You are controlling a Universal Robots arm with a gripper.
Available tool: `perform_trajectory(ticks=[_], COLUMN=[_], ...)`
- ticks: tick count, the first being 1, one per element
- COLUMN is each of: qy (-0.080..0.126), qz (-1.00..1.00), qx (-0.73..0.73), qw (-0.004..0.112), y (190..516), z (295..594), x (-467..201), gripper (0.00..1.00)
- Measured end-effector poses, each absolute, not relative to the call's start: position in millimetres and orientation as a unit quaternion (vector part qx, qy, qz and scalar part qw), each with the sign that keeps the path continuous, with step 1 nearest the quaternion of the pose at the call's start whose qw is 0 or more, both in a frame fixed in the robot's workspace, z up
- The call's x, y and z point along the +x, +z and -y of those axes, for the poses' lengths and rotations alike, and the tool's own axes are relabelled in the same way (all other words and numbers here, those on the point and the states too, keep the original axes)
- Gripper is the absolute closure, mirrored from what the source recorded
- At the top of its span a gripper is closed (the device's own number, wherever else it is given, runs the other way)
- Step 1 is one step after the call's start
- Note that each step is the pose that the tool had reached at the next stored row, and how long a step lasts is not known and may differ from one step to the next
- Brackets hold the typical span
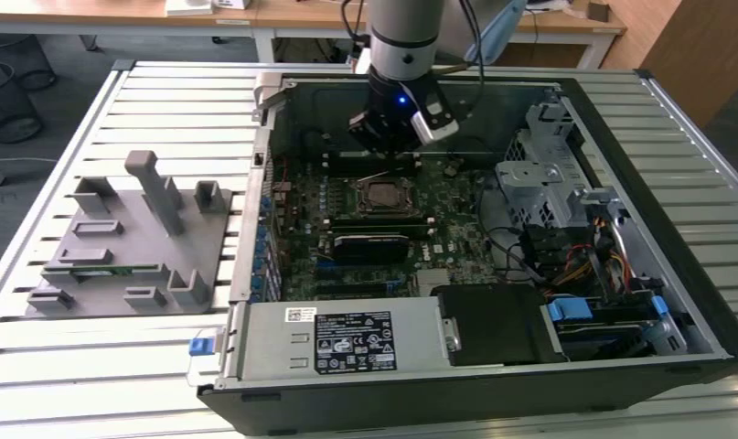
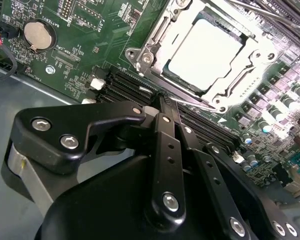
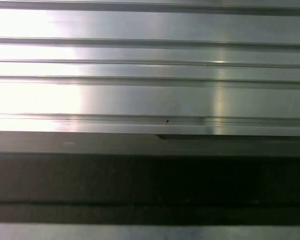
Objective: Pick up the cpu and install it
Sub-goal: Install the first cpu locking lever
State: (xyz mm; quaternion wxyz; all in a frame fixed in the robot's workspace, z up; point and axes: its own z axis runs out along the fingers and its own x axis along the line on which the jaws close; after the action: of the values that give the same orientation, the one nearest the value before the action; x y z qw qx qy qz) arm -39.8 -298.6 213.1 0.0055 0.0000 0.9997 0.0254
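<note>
1. Fingers closed together, nothing between them, in the second wrist view. Tips meet as a thin black point just over the black memory slots, at the edge of the socket.
2. Gripper in the exterior view hangs low inside the open computer case, just past the socket's far side.
3. Cpu sits flat in the socket, silver top up, metal frame around it; also seen in the exterior view as a small square mid-board. Near the fingers but apart from them.
4. Motherboard is green, with a round coin battery well off to one side of the socket and small capacitors on the other.
5. Exterior view: black card lies across the board below the socket; silver power supply with a label at the case's near edge; drive cage and coloured cables on the exterior view's right.
6. Case lies on its side on a slatted metal worktop.
7. Grey parts fixture with upright posts stands on the worktop, on the exterior view's left of the case; a green memory stick lies in one of its slots.
8. First wrist view: ribbed silver metal surface over a dark band.
</note>
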Motion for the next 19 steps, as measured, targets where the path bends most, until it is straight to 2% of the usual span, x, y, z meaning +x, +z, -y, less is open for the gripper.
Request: perform_trajectory(ticks=[19], qy=[0.025], qz=[-1.000], qx=[0.000], qw=[0.006], y=[203.4], z=[298.8], x=[-33.0], gripper=[0.89])
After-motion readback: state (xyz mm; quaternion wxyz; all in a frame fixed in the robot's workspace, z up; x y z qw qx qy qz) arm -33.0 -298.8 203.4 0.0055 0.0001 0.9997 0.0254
